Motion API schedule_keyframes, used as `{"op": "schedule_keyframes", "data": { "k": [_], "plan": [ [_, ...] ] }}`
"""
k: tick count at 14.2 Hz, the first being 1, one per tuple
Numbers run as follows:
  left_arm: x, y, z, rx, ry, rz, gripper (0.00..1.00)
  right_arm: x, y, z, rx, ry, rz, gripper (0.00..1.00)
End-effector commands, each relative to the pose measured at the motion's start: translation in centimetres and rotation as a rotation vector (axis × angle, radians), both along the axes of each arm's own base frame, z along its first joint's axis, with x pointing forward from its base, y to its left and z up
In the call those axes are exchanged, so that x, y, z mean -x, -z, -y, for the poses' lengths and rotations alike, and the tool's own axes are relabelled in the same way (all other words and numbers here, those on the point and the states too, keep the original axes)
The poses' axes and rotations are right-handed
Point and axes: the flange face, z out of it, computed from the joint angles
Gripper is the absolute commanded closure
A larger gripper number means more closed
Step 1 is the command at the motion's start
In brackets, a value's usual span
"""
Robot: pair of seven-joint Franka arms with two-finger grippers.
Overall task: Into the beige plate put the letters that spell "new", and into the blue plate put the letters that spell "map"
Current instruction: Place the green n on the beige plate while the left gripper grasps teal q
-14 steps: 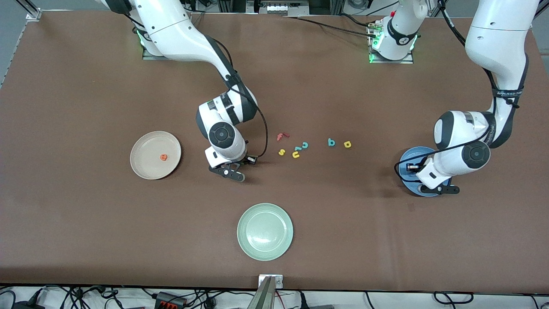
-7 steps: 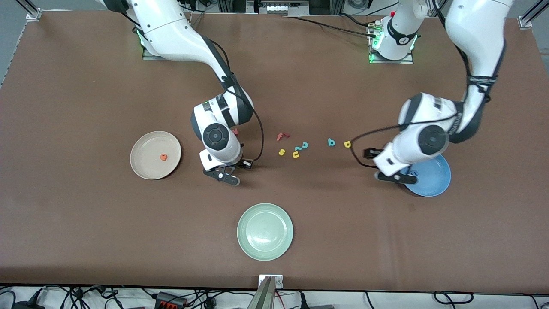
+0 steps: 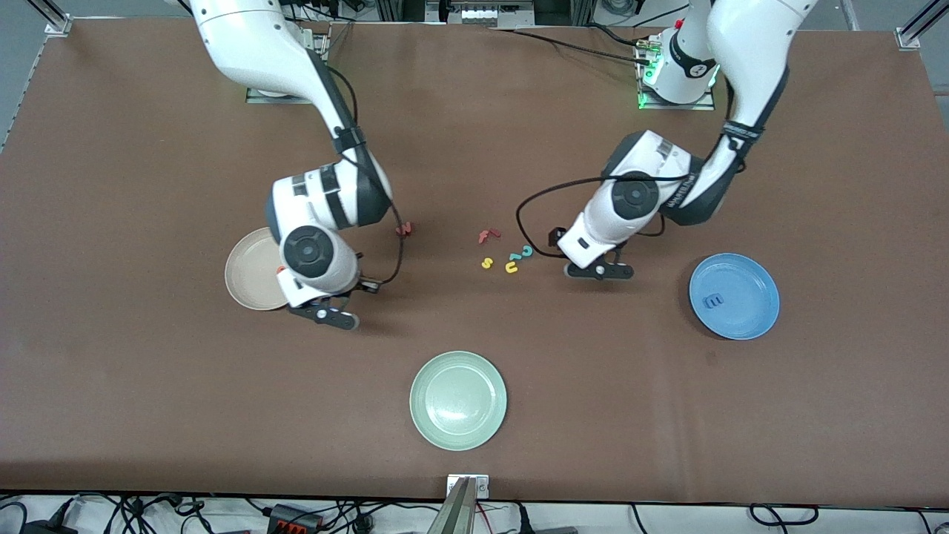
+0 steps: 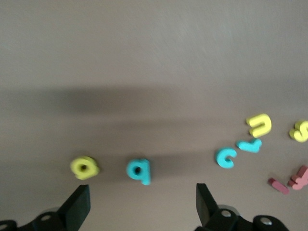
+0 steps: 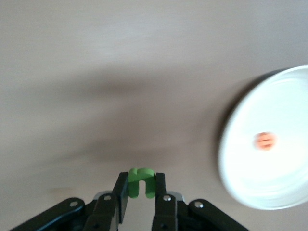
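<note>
So far the orange e (image 5: 265,140) sits in the beige plate (image 3: 248,278) and the blue m (image 3: 714,301) in the blue plate (image 3: 749,319). The right gripper (image 5: 139,192) has its fingers clamped on the green n (image 5: 140,182) beside that plate; the left gripper (image 4: 143,204) holds its fingers spread above the teal p (image 4: 139,170) and yellow a (image 4: 84,167).

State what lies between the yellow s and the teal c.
The yellow u and a small teal piece, shown in the front and left wrist views.

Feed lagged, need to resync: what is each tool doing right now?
Left tool: open, holding nothing, over the teal p and yellow a.
Right tool: shut on the green n, near the beige plate.
</note>
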Motion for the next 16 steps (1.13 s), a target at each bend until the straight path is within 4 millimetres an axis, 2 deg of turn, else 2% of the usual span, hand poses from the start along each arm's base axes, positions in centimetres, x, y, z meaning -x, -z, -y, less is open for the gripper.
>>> {"op": "schedule_keyframes", "data": {
  "k": [1, 2, 4, 6, 8, 9, 11, 12, 13, 14, 15, 16],
  "plan": [
    [0.5, 2.1, 0.0, 0.004, -0.004, 0.021, 0.17, 1.8, -0.1, 5.9, -0.001, -0.058, -0.073, 0.77],
    [0.8, 2.7, -0.2, -0.001, 0.004, 0.024, 0.17, 2.3, 0.2, 8.3, -0.009, -0.084, -0.101, 0.77],
    [1.1, 3.4, -1.1, -0.033, 0.036, 0.029, 0.17, 3.2, 1.0, 11.8, -0.025, -0.104, -0.142, 0.77],
    [0.7, 4.3, -2.3, -0.044, 0.034, 0.035, 0.18, 4.3, 2.4, 12.8, -0.025, -0.106, -0.174, 0.77],
    [0.9, 4.8, -1.7, -0.033, 0.016, 0.043, 0.18, 4.7, 3.5, 13.8, -0.031, -0.085, -0.174, 0.77],
    [1.0, 5.2, -1.7, -0.033, 0.017, 0.038, 0.23, 5.0, 4.4, 13.9, -0.026, -0.085, -0.171, 0.77],
    [1.1, 5.5, -1.6, -0.032, 0.019, 0.035, 0.4, 5.4, 5.5, 14.5, -0.022, -0.084, -0.136, 0.77],
    [1.2, 5.9, -1.7, -0.033, 0.018, 0.028, 0.47, 5.3, 5.5, 14.5, -0.024, -0.085, -0.131, 0.72],
    [1.2, 6.1, -1.6, -0.032, 0.019, 0.024, 0.49, 5.1, 5.0, 14.2, -0.029, -0.088, -0.123, 0.43],
    [1.3, 6.3, -1.5, -0.028, 0.019, 0.027, 0.53, 4.8, 4.4, 13.8, -0.034, -0.093, -0.112, 0.0],
    [1.2, 6.4, -1.5, -0.023, 0.017, 0.031, 0.54, 4.3, 3.1, 13.3, -0.044, -0.098, -0.096, 0.0],
    [1.2, 6.4, -1.5, -0.022, 0.017, 0.031, 0.68, 4.1, 1.8, 12.8, -0.057, -0.103, -0.083, 0.0]
  ]
}}
